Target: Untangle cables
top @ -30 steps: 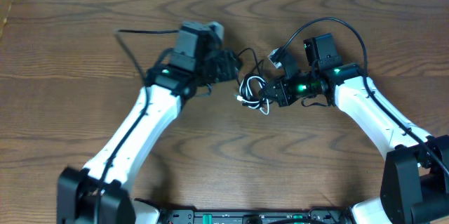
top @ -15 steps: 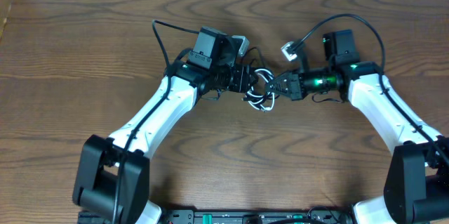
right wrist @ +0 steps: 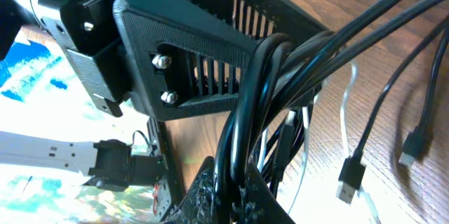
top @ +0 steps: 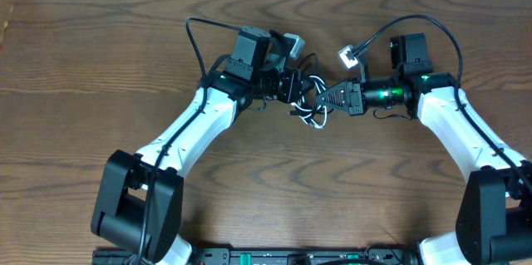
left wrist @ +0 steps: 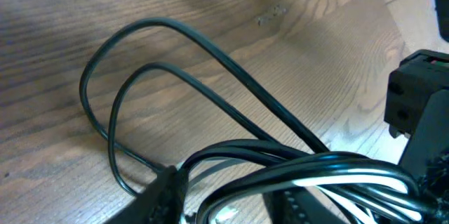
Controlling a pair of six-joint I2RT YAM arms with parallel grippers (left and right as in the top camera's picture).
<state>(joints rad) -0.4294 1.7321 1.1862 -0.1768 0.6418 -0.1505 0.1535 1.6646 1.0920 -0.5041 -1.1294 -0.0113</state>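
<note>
The black and white cables (top: 309, 105) hang tangled in one small bundle between my two grippers at the table's middle. A white strand (top: 313, 121) hangs out at the near side. My right gripper (top: 327, 99) is shut on black strands (right wrist: 242, 133) of the bundle, and two plug ends (right wrist: 351, 178) dangle beside it over the table. My left gripper (top: 293, 92) is at the bundle's left side. In the left wrist view its fingers (left wrist: 228, 199) stand apart, with the bundle's black and white strands (left wrist: 337, 180) running across them and two black loops (left wrist: 175, 76) hanging above the wood.
The thick black arm wires arch over each wrist, one with a white connector (top: 347, 56) near the right arm. The wooden table (top: 83, 90) ends at a white strip along the far edge. The left gripper's body (right wrist: 182, 62) sits close in front of the right wrist.
My left arm swung right and brought its gripper up against the bundle. My right gripper rose a little, keeping the black strands, and the bundle moved with it.
</note>
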